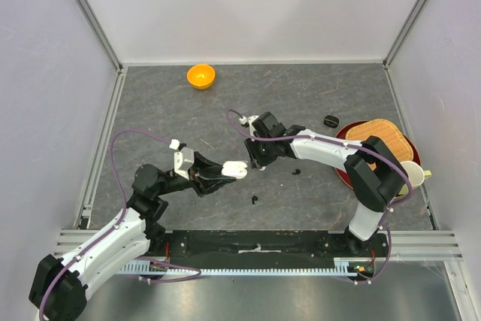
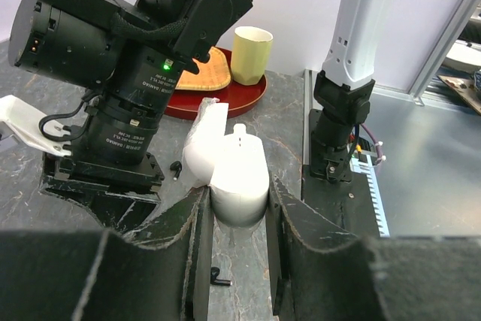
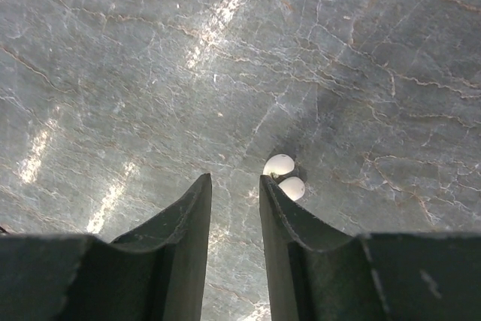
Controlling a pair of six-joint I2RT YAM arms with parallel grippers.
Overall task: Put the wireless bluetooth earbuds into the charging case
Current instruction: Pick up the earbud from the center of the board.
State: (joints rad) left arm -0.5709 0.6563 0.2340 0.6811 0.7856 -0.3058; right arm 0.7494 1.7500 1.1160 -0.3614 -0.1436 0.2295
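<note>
Pinching half-hidden white case (image 2: 239, 162): left tool (image 2: 238, 192)

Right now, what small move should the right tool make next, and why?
Probably shift sideways until one white earbud lies between its fingers, then close. The right tool stands part open and empty, and both buds lie just outside one finger. The left tool holds the white case ready.

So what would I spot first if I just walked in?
Probably the left gripper near the table's middle, pinching a white open case. Next, two tiny white earbuds lying on the grey table just beside the right gripper, and the orange bowl far back.
</note>
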